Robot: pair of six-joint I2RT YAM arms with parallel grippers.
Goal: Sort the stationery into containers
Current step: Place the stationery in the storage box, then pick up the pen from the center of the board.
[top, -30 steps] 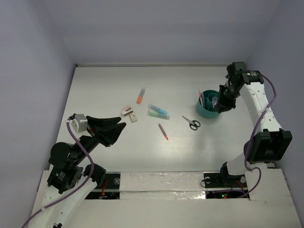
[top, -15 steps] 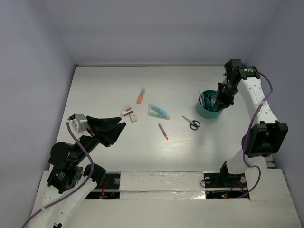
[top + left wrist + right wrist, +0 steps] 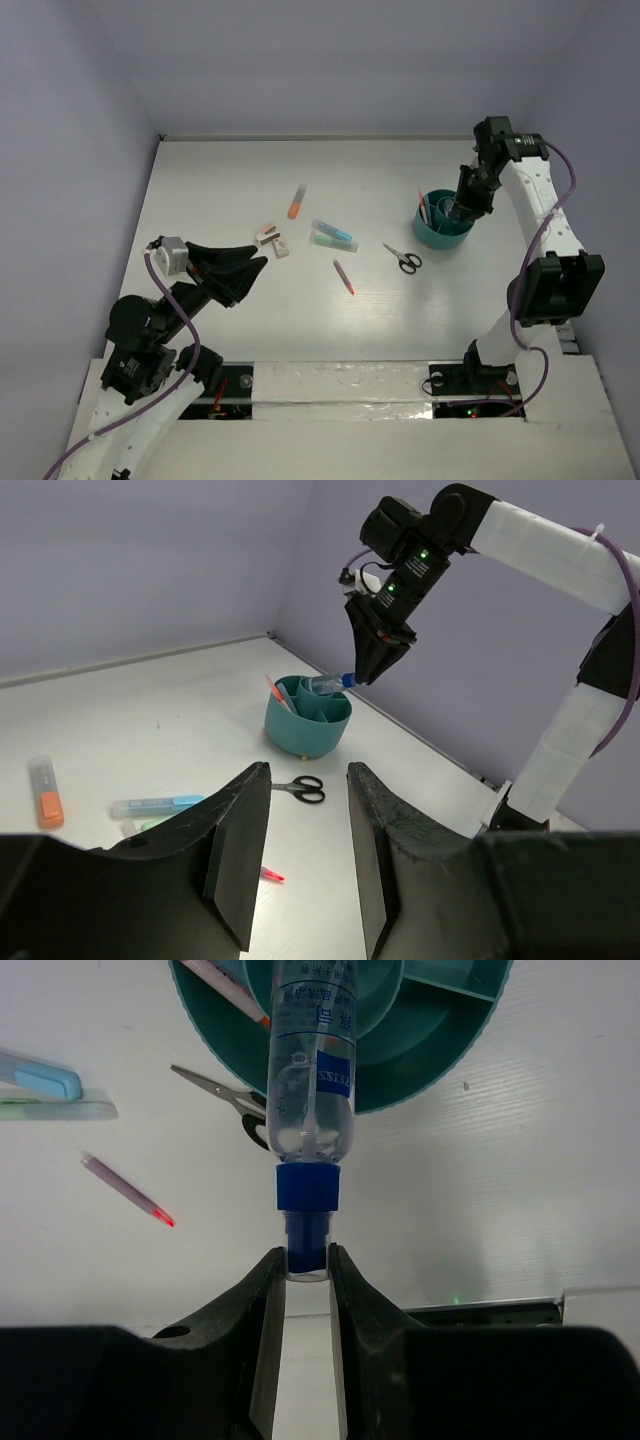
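While right claw [image 3: 307, 1263] grips it, pen [image 3: 312, 1070] overhangs cup [image 3: 470, 1040].

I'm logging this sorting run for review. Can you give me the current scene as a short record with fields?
right end effector: shut on blue-capped clear pen, above teal cup
left end effector: open, empty
in cup: one pink pen, one blue-grey pen
on table: orange marker, highlighters, eraser, small stapler, scissors, red-tipped pen

I count one teal cup [image 3: 437, 241], one blue-capped clear pen [image 3: 312, 1080], two pink pens [image 3: 344, 277], one in the cup, one blue-grey pen, two highlighters [image 3: 334, 233], one eraser, one small stapler, one orange marker [image 3: 295, 204], one pair of scissors [image 3: 403, 259]
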